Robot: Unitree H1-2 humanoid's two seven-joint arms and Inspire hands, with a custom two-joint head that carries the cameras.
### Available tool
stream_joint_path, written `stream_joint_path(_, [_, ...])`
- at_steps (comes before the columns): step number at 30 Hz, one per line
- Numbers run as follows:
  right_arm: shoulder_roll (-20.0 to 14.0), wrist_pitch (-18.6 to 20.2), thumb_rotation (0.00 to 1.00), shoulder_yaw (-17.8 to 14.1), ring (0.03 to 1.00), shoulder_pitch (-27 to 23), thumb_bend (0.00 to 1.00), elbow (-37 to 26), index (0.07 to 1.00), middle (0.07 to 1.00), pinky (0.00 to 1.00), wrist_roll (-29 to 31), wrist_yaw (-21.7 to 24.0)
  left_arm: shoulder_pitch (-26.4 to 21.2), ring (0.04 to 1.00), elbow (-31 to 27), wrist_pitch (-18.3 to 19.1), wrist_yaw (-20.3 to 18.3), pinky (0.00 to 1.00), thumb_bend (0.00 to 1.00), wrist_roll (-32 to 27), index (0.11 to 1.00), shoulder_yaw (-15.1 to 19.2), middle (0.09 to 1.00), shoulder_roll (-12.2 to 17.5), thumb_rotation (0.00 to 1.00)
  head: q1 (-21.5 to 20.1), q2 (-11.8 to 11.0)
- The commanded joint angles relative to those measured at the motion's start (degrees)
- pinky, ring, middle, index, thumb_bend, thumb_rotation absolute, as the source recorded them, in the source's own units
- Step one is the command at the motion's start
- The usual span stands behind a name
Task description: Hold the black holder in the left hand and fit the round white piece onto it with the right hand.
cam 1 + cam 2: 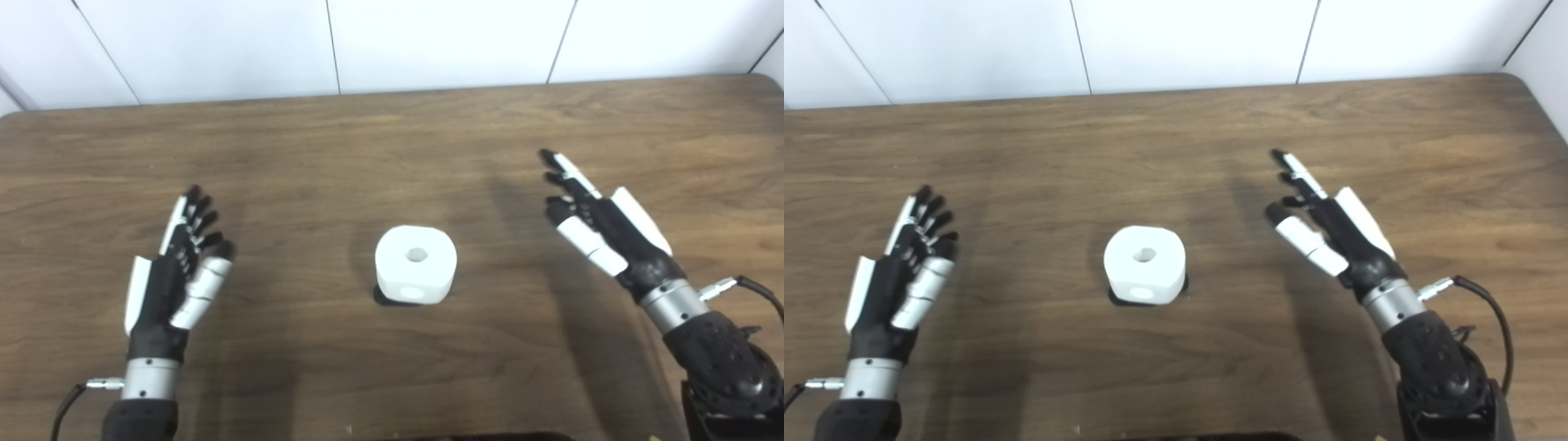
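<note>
The round white piece (416, 264) with a hole in its top sits in the middle of the wooden table (392, 141). It rests on the black holder (384, 298), of which only a thin black edge shows under the piece's front. My left hand (177, 269) is open and empty, well to the left of the piece. My right hand (597, 223) is open and empty, well to the right of the piece. Neither hand touches anything.
A white panelled wall (392, 43) runs along the table's far edge. The table's right far corner (1513, 79) is rounded. A cable (1488, 306) runs from my right wrist.
</note>
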Motion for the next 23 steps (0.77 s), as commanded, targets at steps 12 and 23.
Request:
stream_joint_path(12, [3.5, -5.6, 1.00, -2.9, 1.000, 2.1, 0.58, 3.5, 0.992, 1.000, 0.98, 9.0, -7.4, 0.5, 0.950, 0.3, -1.7, 5.5, 1.00, 0.47, -4.9, 0.957, 0.4, 0.947, -2.1, 0.88, -1.3, -0.3])
stream_joint_path(23, [5.3, -9.2, 1.00, -3.6, 1.000, 3.9, 0.65, 5.6, 0.989, 1.000, 1.00, 16.2, -9.3, 0.8, 0.930, 0.5, -1.0, 6.4, 0.98, 0.44, -9.0, 0.927, 0.5, 0.930, -1.3, 0.86, -1.6, -0.4])
